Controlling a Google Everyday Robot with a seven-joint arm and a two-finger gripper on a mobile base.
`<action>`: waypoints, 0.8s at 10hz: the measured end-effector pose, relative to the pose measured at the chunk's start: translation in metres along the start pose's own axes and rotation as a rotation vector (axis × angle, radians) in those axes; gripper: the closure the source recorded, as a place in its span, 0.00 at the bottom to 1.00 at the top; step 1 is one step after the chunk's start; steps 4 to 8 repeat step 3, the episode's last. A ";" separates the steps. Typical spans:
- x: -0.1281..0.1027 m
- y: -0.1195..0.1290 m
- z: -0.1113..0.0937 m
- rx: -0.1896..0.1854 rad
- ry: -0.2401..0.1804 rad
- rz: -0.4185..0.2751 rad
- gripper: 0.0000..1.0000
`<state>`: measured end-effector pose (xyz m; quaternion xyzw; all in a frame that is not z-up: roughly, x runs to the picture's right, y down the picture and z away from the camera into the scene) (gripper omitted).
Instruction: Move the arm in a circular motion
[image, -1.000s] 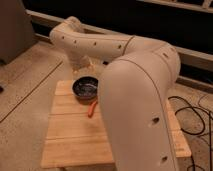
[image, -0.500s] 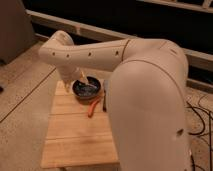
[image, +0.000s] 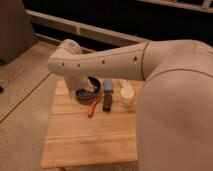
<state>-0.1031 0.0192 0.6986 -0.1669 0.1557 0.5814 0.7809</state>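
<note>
Arm (image: 150, 70): my cream-beige arm fills the right side and upper middle of the view; the forearm runs leftward from a bulky segment at right to a rounded joint at upper left, above the far end of the table.
Gripper (image: 89, 83): hangs below the left joint, just over the bowl at the far edge of the table. Two small pale tips show at the bowl, with a gap between them.
Gripper state: part open.
Table (image: 90, 140): light wood slats, standing on a speckled floor; its near half is bare board.
Bowl (image: 88, 93): dark, at the far left of the table, partly hidden by my wrist.
Orange tool (image: 93, 107): lies on the boards just in front of the bowl, angled toward me.
Dark bar (image: 107, 102): lies just beside the orange tool, on its right.
Blue block (image: 108, 86): sits behind the dark bar, next to the bowl.
White cup (image: 128, 95): stands right of the dark bar, close to my large segment.
Step in hand: I judge the arm to be on the far-left part of its circle, with nothing held as far as I can see.
Next move: calls for a smooth sweep along the arc, with the wrist held above the bowl rim and the other items.
Risk: a low pass could clip the bowl or the white cup.
</note>
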 end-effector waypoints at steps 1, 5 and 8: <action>0.010 -0.016 0.000 0.004 0.006 0.056 0.35; 0.017 -0.028 0.002 0.008 0.015 0.097 0.35; 0.017 -0.028 0.002 0.008 0.015 0.097 0.35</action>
